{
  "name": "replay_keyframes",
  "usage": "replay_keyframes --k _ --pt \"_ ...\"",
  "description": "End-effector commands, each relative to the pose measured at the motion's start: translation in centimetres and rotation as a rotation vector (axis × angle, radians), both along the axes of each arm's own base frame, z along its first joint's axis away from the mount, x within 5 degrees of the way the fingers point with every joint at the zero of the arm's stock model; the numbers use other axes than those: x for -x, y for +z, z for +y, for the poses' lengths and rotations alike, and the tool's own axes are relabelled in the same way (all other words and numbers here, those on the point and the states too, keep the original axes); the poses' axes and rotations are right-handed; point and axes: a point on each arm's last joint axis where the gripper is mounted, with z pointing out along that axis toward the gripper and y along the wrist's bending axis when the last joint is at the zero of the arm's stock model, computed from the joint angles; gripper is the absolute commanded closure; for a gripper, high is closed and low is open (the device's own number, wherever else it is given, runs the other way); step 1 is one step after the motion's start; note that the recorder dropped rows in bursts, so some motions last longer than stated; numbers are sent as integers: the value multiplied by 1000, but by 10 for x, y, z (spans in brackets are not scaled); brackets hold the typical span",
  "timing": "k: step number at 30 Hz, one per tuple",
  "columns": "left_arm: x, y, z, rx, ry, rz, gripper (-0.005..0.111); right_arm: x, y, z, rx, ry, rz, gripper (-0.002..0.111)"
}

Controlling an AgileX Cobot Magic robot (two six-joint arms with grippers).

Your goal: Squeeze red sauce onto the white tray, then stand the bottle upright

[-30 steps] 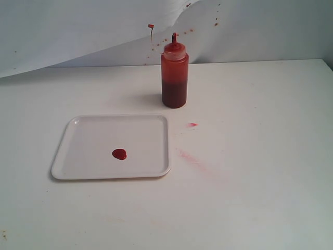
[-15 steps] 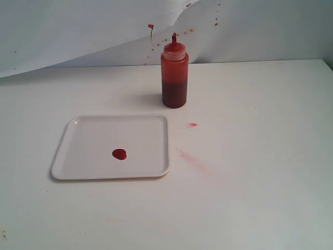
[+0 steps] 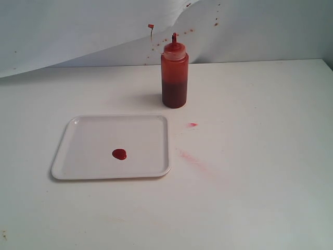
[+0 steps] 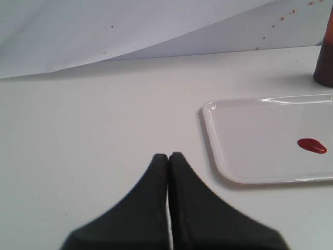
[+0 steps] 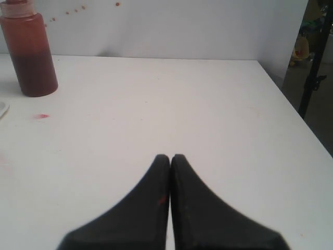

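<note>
The bottle (image 3: 174,75) stands upright on the table behind the white tray's (image 3: 83,169) far right corner, nozzle up, red cap on. A small round blob of red sauce (image 3: 119,154) lies near the tray's middle. No arm shows in the exterior view. My left gripper (image 4: 168,156) is shut and empty, over bare table beside the tray (image 4: 218,156), with the red sauce (image 4: 311,145) and the bottle's base (image 4: 325,62) beyond. Also shut and empty, my right gripper (image 5: 170,158) is well away from the bottle (image 5: 30,52).
A faint pinkish smear (image 3: 193,160) and a small red spot (image 3: 192,125) mark the table right of the tray. Red specks dot the white paper backdrop (image 3: 78,31). The table's right edge (image 5: 296,112) drops off near the right gripper.
</note>
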Motion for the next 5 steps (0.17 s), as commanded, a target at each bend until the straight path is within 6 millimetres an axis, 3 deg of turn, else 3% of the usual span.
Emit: replay_keyframes --k 1,5 --pt "0 0 0 13 2 -12 107 0 0 0 -8 2 -6 108" --pt "0 0 0 13 2 -12 107 0 0 0 -8 2 -6 108"
